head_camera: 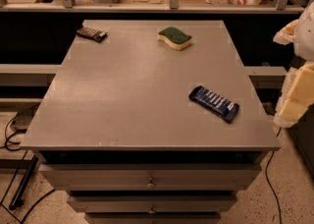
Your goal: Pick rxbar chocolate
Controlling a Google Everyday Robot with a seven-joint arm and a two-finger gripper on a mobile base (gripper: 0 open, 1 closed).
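The rxbar chocolate [91, 34] is a small dark brown bar with pale stripes. It lies flat at the far left corner of the grey table [132, 100]. My gripper [296, 95] shows as pale cream-coloured parts at the right edge of the view, beside the table's right side. It is far from the bar, and nothing shows in it.
A yellow-and-green sponge [175, 38] lies at the far middle of the table. A larger blue-wrapped bar [214, 103] lies near the right front. Drawers [151, 181] are under the tabletop. A railing and shelf run behind, and cables lie on the floor at left.
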